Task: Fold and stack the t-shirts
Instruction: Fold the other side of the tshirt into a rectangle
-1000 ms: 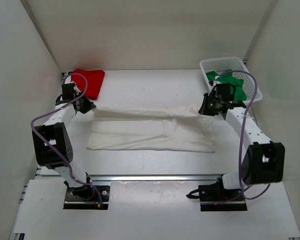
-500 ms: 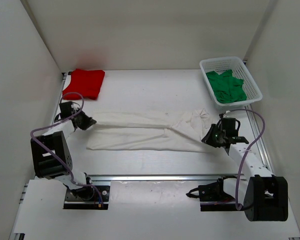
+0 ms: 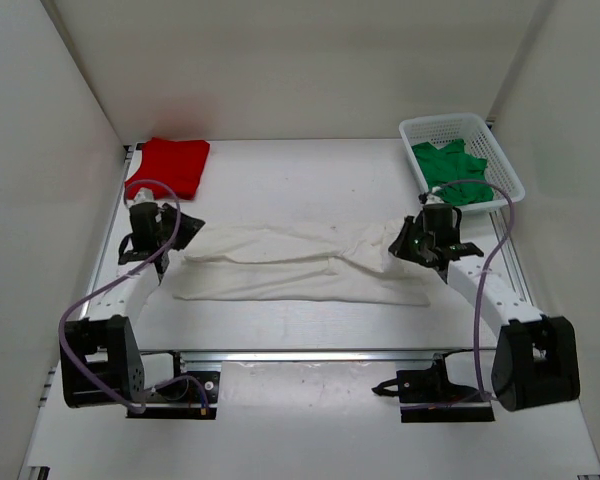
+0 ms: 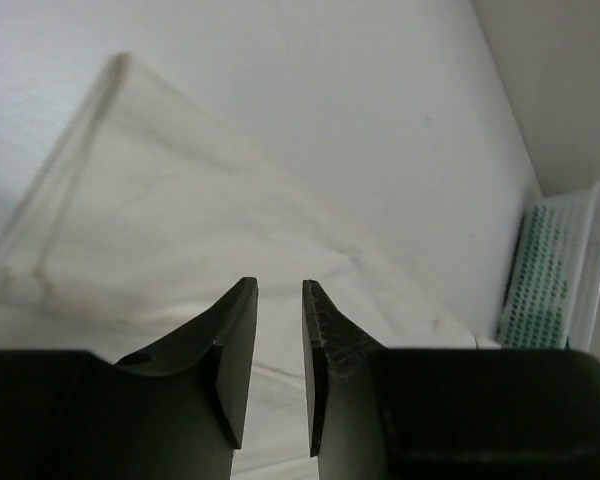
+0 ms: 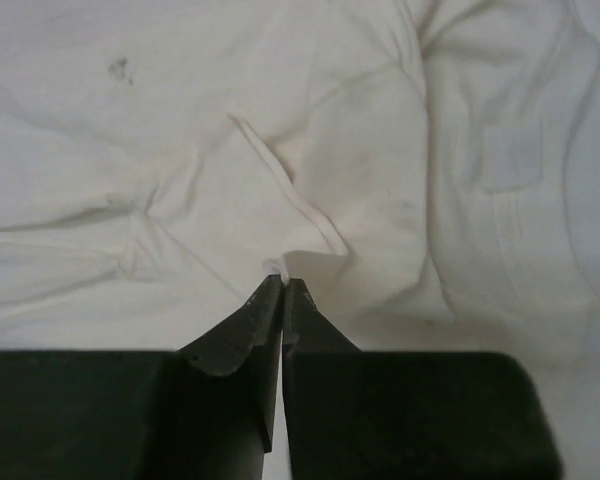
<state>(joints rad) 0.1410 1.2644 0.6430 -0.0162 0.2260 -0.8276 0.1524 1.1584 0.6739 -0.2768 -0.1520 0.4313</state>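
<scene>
The right gripper [image 5: 282,285] pinches the right end of the long white cloth t-shirt [image 3: 290,262] lying between both arms, the left gripper [image 4: 278,290] stands narrowly parted (gripping nothing) just beside its left end, the folded bright red cloth t-shirt [image 3: 172,162] lies far left, and the crumpled green cloth t-shirt [image 3: 452,168] sits in the white plastic mesh basket [image 3: 446,119].

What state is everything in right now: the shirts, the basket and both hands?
red t-shirt, folded, far left corner.
white t-shirt, partly folded, spread across mid-table.
green t-shirt, crumpled inside the basket.
basket, upright, holding the green t-shirt.
left hand, open, holding nothing.
right hand, shut on the white t-shirt's edge.
</scene>
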